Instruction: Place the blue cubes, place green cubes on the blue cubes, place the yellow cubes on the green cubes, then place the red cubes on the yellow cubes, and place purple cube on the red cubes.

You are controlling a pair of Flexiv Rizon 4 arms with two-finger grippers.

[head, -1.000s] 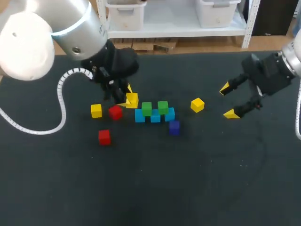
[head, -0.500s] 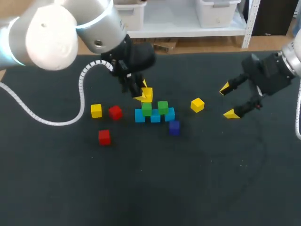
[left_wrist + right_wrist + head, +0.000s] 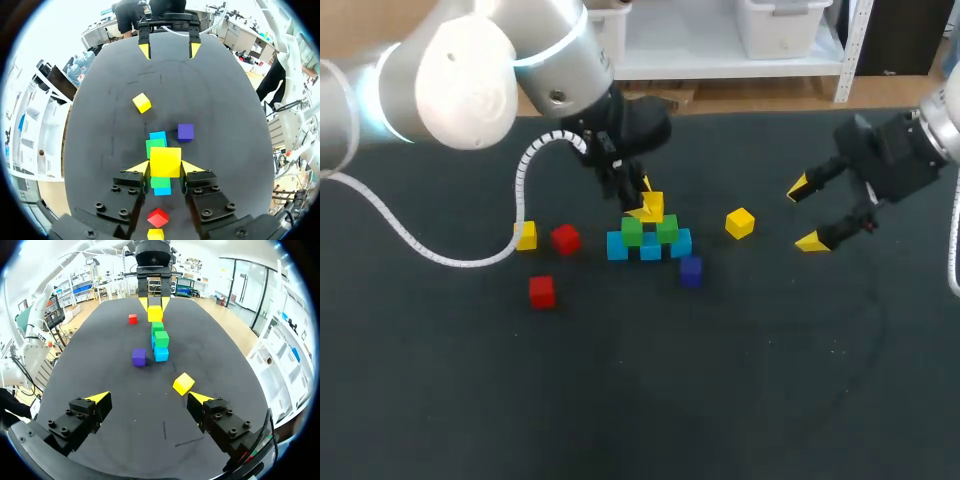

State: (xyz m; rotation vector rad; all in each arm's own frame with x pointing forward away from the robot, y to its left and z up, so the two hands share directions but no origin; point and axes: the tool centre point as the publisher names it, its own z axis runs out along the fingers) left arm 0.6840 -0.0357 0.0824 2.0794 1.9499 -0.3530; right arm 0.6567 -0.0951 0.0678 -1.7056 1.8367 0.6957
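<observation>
The left fingers [image 3: 140, 167] are clenched on a yellow cube [image 3: 165, 161], holding it over the two green cubes [image 3: 667, 229]. Whether it touches them cannot be told. The green cubes sit on a row of three blue cubes [image 3: 617, 246] in the middle of the table [image 3: 620, 400]. A purple cube [image 3: 691, 270] lies just near of the row's right end. Left of the row are a red cube [image 3: 565, 238] and a second yellow cube [image 3: 525, 235], with a second red cube [image 3: 541, 290] nearer. A third yellow cube [image 3: 740, 222] lies right of the row. The right fingers [image 3: 100, 399] are spread wide and hold nothing, over the table's right side.
</observation>
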